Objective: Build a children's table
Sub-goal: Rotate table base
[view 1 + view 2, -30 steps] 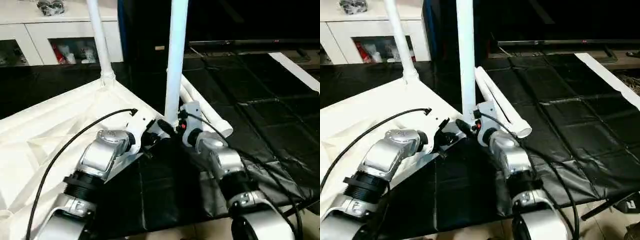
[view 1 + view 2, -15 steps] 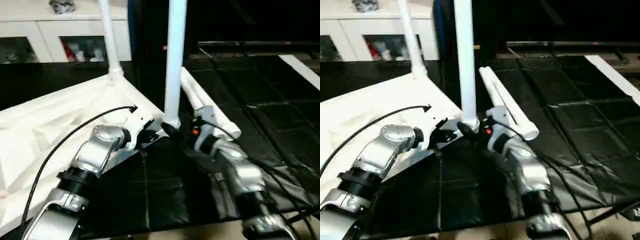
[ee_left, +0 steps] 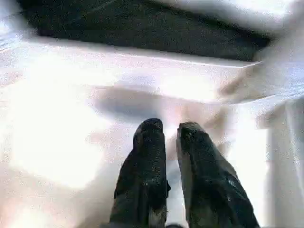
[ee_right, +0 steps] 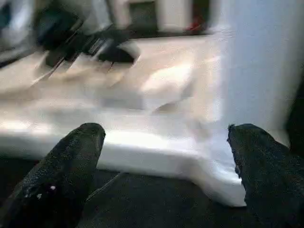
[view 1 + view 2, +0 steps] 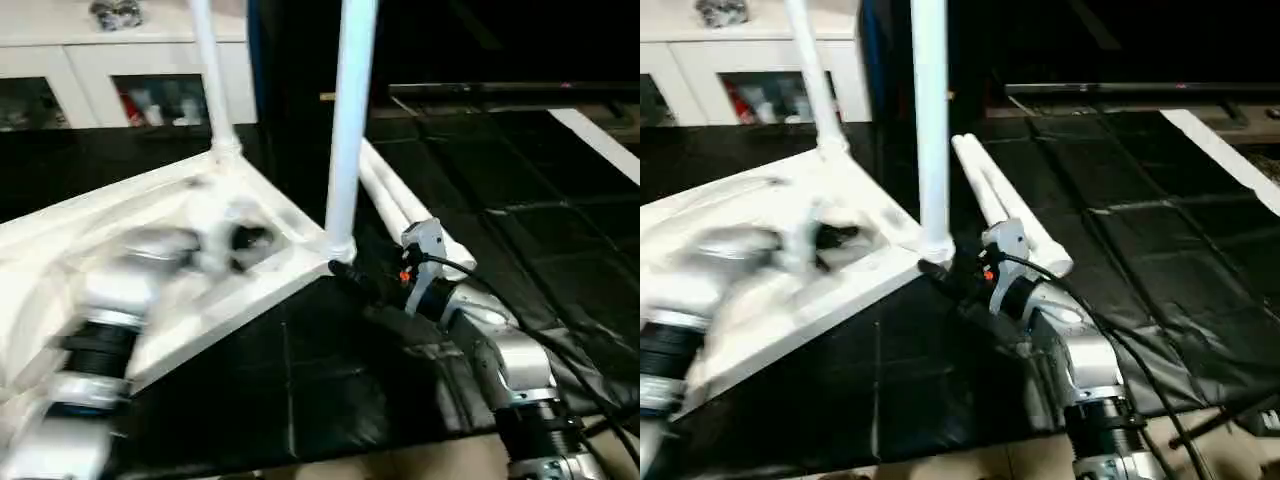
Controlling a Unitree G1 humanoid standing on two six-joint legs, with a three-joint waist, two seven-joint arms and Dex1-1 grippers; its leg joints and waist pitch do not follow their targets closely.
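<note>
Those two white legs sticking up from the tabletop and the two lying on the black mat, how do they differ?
The standing legs rise upright from corner sockets of the upside-down tabletop; the loose legs lie flat on the black mat, fitted to nothing. The standing ones sit at separate corners, the loose ones side by side. All four are white tapered tubes.

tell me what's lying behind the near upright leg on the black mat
Two loose white legs lie side by side on the black mat, running away behind the upright leg. The right gripper and its wrist cover part of their near ends.
</note>
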